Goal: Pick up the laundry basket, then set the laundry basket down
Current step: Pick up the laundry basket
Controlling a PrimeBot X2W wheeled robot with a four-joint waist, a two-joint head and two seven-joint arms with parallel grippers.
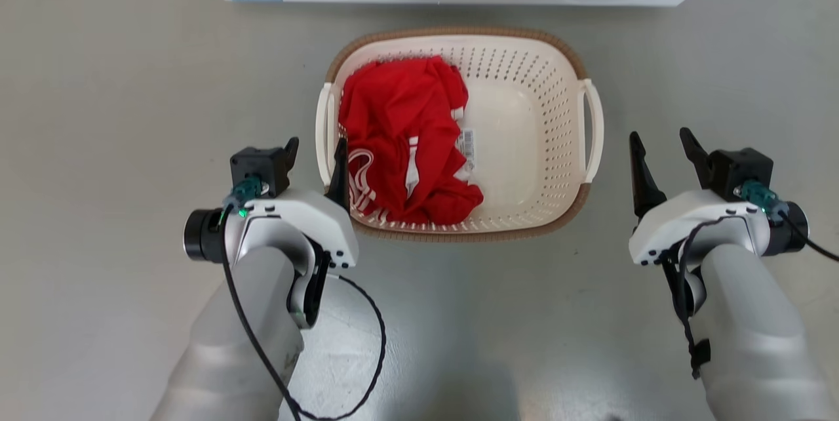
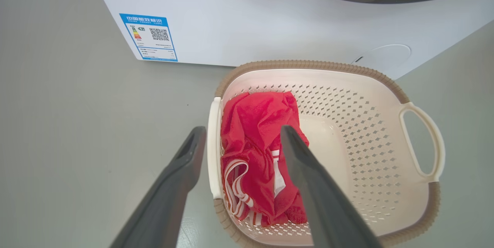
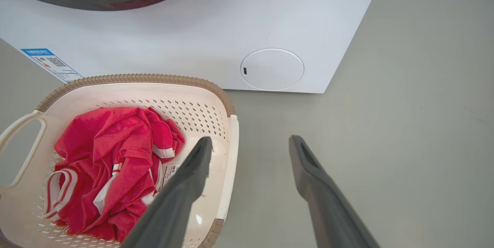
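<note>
Cream, brown-rimmed laundry basket holds red cloth, apparently white-striped.

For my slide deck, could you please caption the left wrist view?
Open left end effector bracketing a handle of the laundry basket, red garment inside, washing machine behind.

Bright even light, soft faint shadows, sharp focus, wide-angle bending at wrist-view edges

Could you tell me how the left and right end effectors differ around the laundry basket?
The left end effector straddles the laundry basket's left handle; the right end effector, in the head view, sits outside the right handle. The left's cable hangs in a wide loop; the right's hugs its arm. Both are open, empty.
</note>
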